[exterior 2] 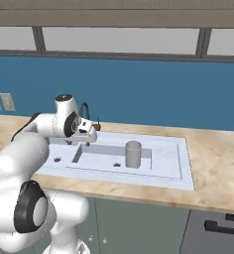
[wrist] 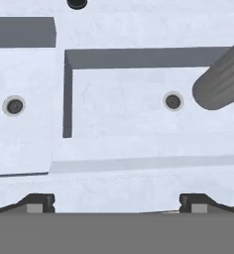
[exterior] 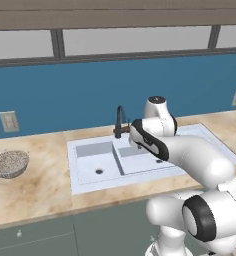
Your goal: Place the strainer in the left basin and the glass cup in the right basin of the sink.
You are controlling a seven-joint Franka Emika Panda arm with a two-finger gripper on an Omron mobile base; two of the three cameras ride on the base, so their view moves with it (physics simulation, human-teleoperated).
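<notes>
Seen from both base cameras: a pale double-basin sink (exterior: 85, 187) set into a beige marbled stone counter (exterior: 35, 190) under a blue wall. Glass cup (exterior 2: 133, 154) upright in the right basin (exterior 2: 161, 166), a little to the right of that basin's drain (exterior 2: 117, 164) and apart from it; in the hand view the cup (wrist: 222, 82) at the right edge, beside the same drain (wrist: 173, 101). Left basin (exterior: 92, 162) with only its small round drain (exterior: 99, 171) visible inside. Strainer (exterior: 10, 163) not in the sink: on the counter well to the left of the sink, mesh bowl up, thin handle running off toward the picture's left edge. Black faucet (exterior: 119, 121) at the back rim of the sink, near the divider between the basins. Gripper (exterior 2: 84, 137) above the sink, over the divider area between the two basins, pointed downward. Jaws spread wide, nothing between them; both dark fingertips (wrist: 38, 203) far apart at the bottom of the hand view, with bare white sink rim between. Gripper apart from the cup, touching nothing. Wall outlets (exterior: 9, 121) on the blue wall left of the sink.
</notes>
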